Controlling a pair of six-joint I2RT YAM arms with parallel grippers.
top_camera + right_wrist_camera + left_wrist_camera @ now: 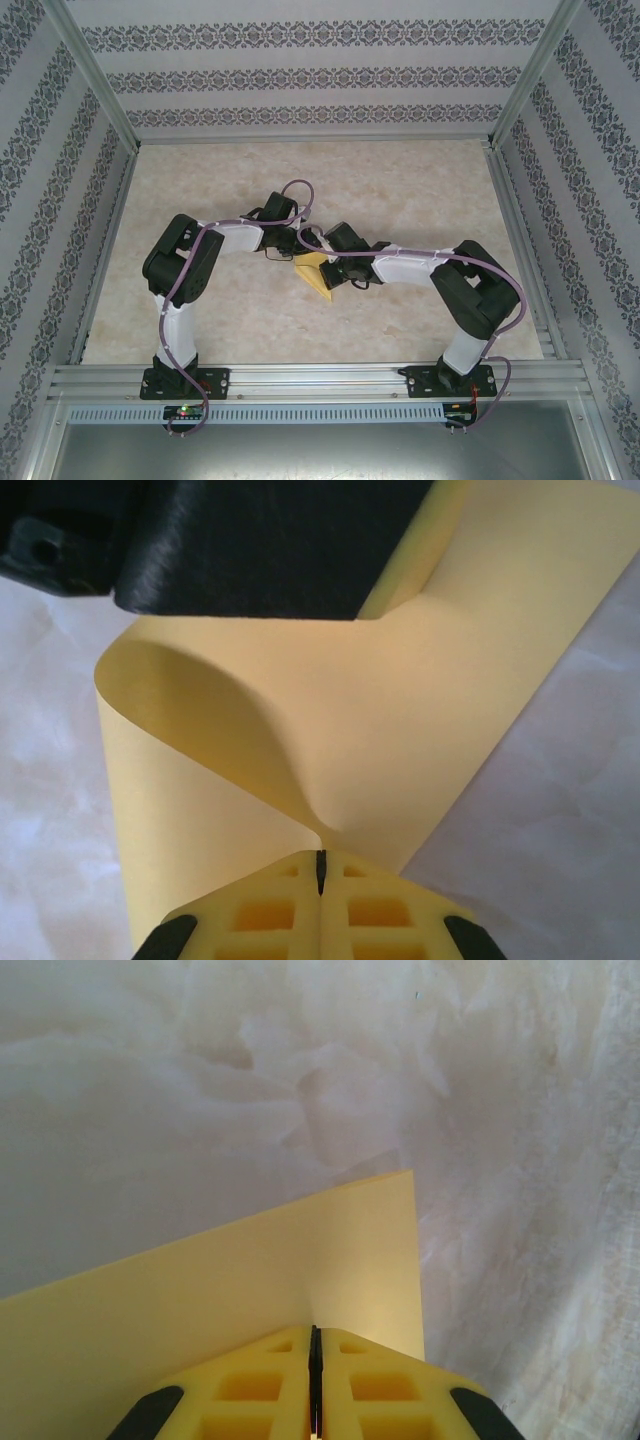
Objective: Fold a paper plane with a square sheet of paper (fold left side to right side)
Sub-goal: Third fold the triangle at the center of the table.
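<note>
The square sheet of paper (316, 272) is bright yellow and sits mid-table between my two wrists, partly hidden by them. In the left wrist view the sheet (250, 1280) spreads flat ahead of my left gripper (315, 1332), whose jaws are slightly open with the paper beneath their tips. In the right wrist view the sheet (400, 730) curls over in a loose loop, and its raised flap runs into the shut tips of my right gripper (321, 858). The left gripper's dark body (260, 540) hangs over the far end of the paper. From above, the left gripper (297, 257) and right gripper (331, 277) meet at the sheet.
The marble-patterned table (400, 190) is bare around the paper. Patterned walls and aluminium posts (520, 80) enclose it on three sides. A metal rail (320, 380) with both arm bases runs along the near edge.
</note>
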